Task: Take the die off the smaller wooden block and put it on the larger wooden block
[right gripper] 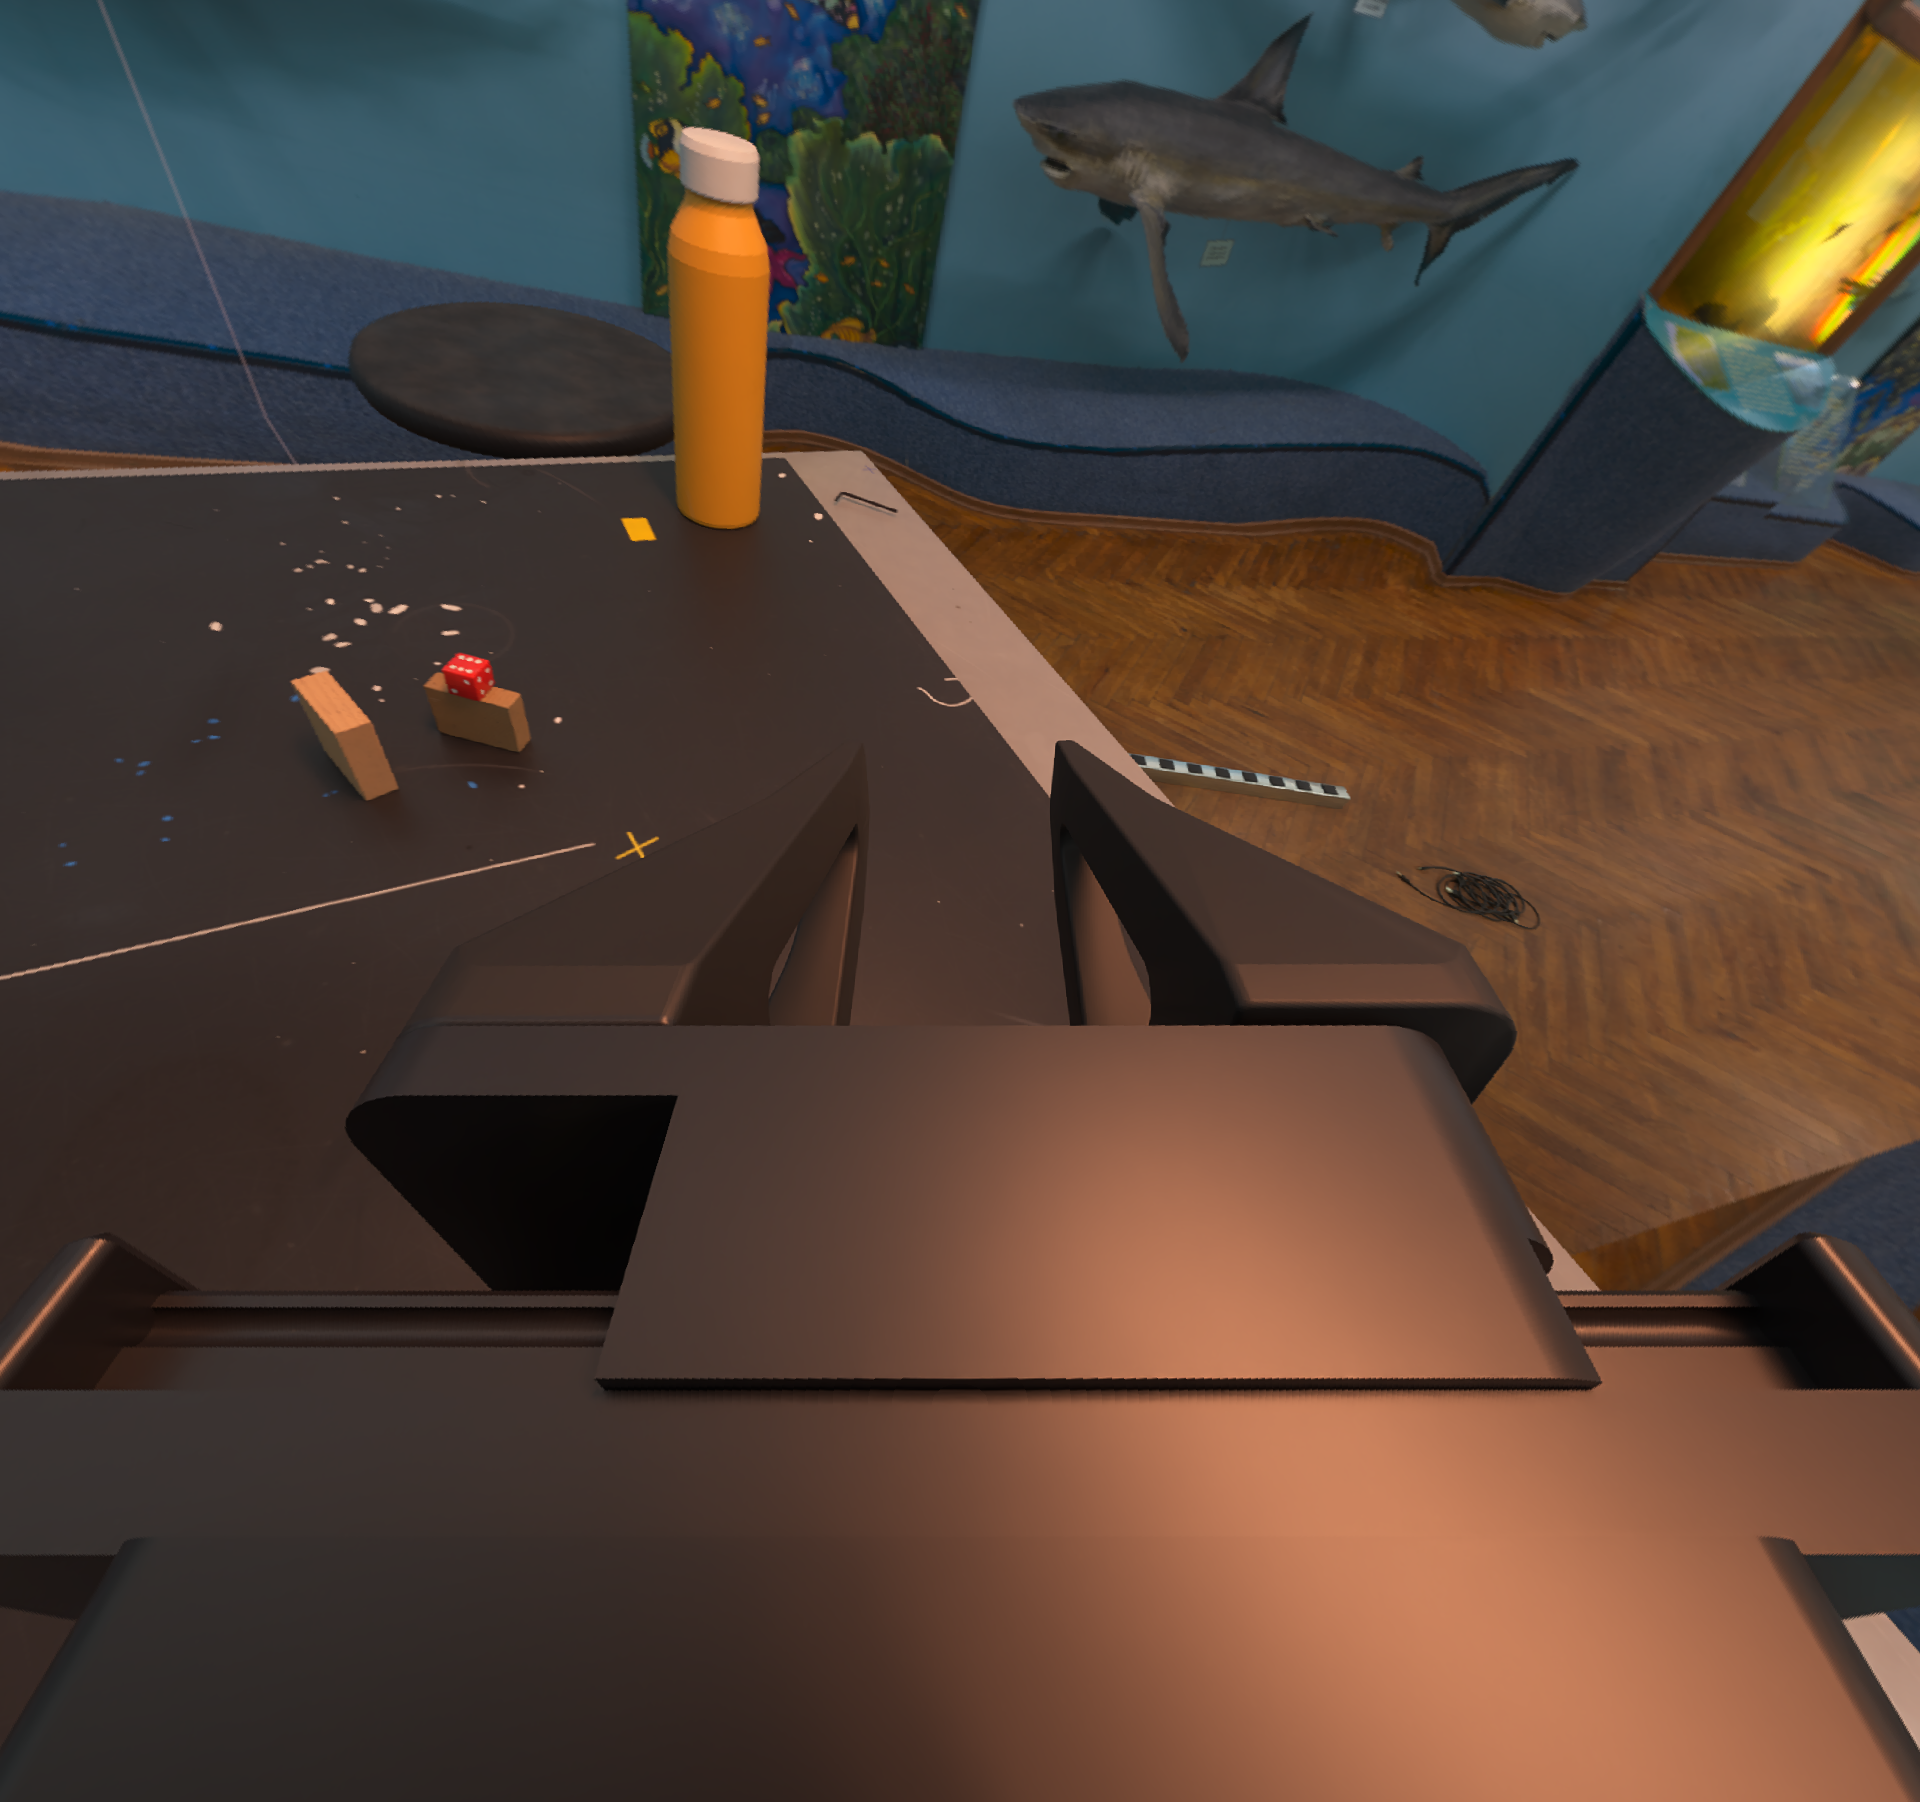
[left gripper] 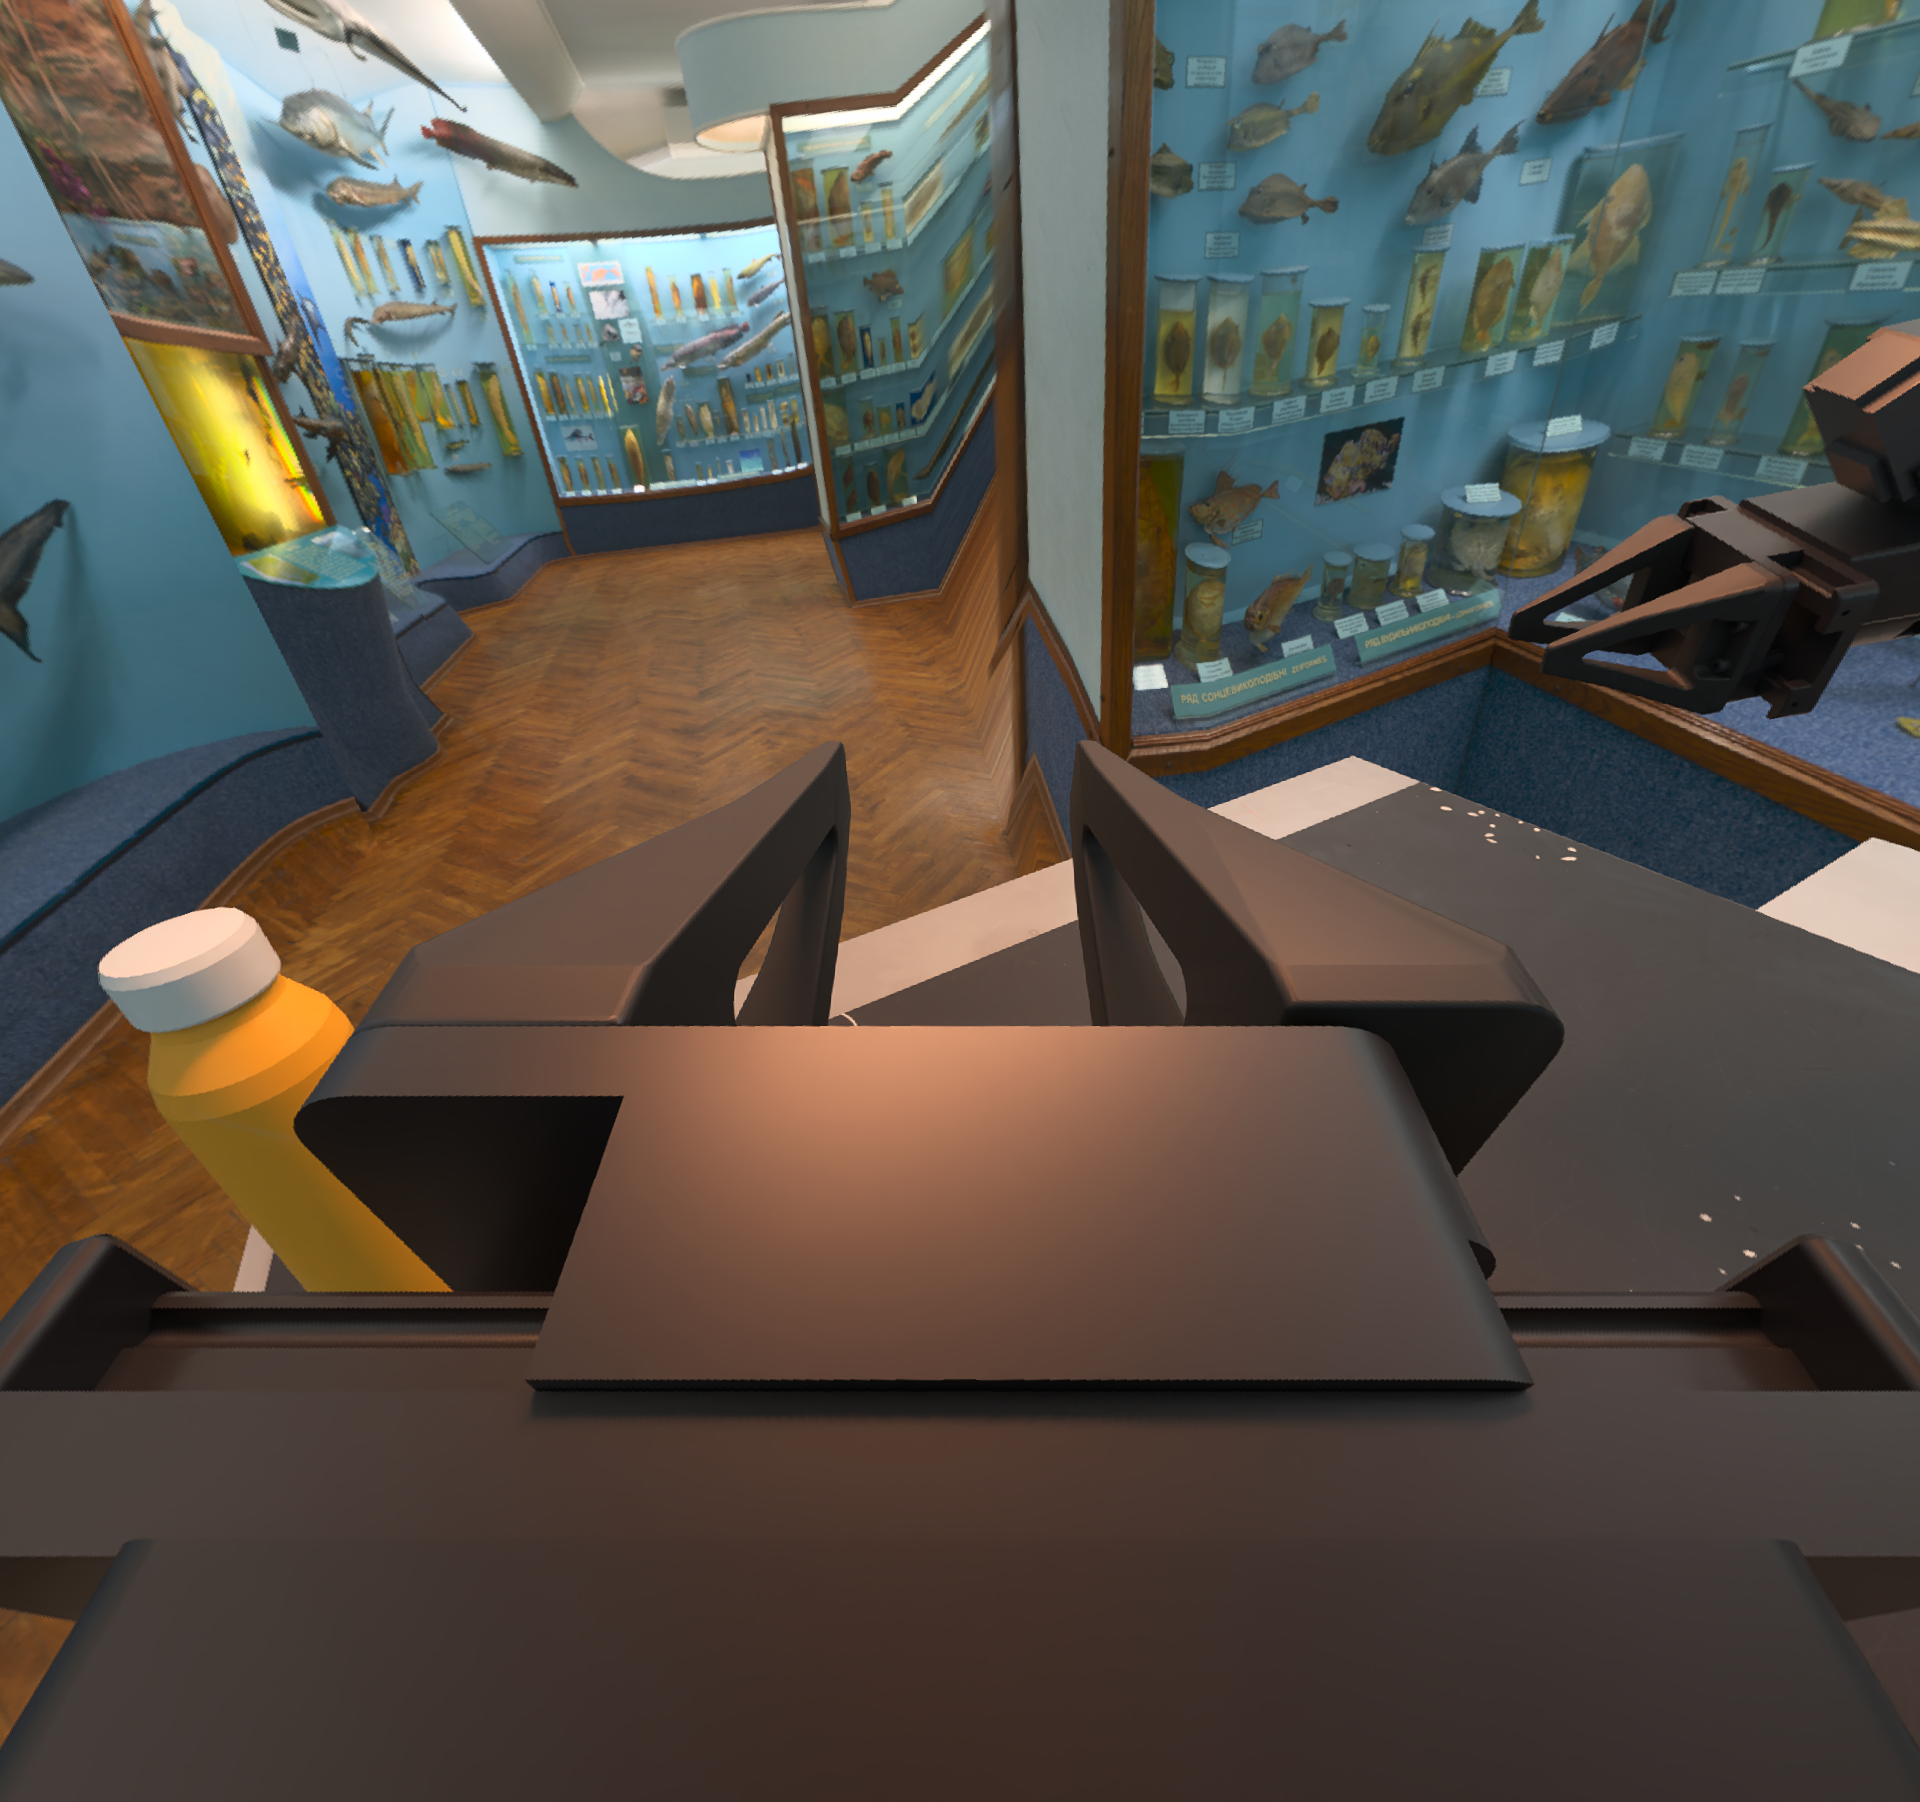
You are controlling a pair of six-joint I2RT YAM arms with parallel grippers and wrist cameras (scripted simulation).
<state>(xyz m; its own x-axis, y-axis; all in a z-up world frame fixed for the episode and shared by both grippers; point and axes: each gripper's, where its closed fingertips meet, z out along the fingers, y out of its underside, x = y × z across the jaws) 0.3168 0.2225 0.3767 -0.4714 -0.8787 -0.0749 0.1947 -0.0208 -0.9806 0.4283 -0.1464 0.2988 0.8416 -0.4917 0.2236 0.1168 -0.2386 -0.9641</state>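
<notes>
In the right wrist view a red die [right gripper: 468, 676] with white pips sits on the smaller wooden block [right gripper: 480, 711] on the dark table [right gripper: 260, 921]. The larger wooden block [right gripper: 345, 734] lies just left of it, apart from it. My right gripper [right gripper: 958, 765] is open and empty, well to the right of both blocks near the table's right edge. My left gripper [left gripper: 961, 765] is open and empty above the table's far edge. The die and blocks do not show in the left wrist view. The right gripper [left gripper: 1532, 640] also shows there, far right, above the table.
An orange bottle [right gripper: 717, 339] with a white cap stands at the table's far edge, beyond the blocks; it also shows in the left wrist view [left gripper: 249, 1108], left of my left gripper. A round dark stool [right gripper: 509, 376] stands behind the table. Wooden floor [right gripper: 1455, 713] lies beyond the table's right edge.
</notes>
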